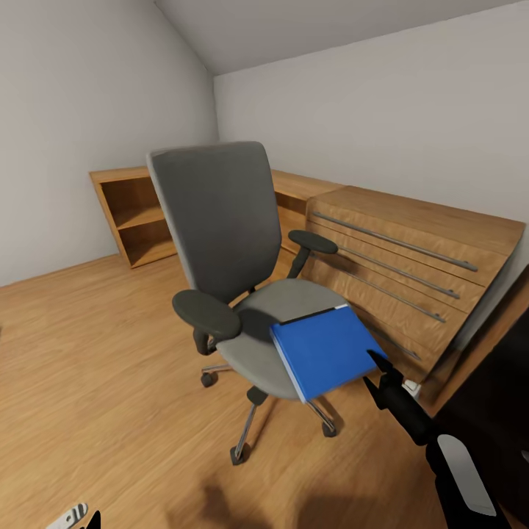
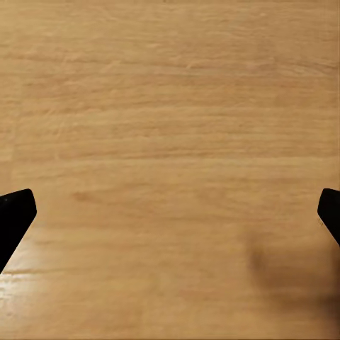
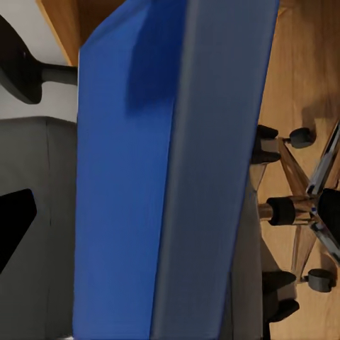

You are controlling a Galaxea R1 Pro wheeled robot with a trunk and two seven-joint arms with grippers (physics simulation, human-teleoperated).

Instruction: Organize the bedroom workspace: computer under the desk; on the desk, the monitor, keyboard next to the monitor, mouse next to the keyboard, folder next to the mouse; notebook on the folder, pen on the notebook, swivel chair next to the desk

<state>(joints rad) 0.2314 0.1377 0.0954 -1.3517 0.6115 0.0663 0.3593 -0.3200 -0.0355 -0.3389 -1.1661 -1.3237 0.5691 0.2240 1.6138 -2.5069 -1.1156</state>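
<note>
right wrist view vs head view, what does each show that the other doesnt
Right wrist view: a close look along the folder's pale page edge, with the gripper fingers spread either side of it. Head view: the chair's tall back, the wooden chest of drawers, the shelf unit and the sloped walls. Both: the blue folder overhanging the swivel chair seat, an armrest, the chrome base and the wood floor.

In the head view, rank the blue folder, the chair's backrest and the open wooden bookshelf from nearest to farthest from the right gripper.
1. The folder, tilted on the seat's front corner, right at the right gripper; contact cannot be confirmed.
2. The backrest of the swivel chair, behind the seat, toward the robot's left.
3. The bookshelf, against the far wall on the left.
</note>
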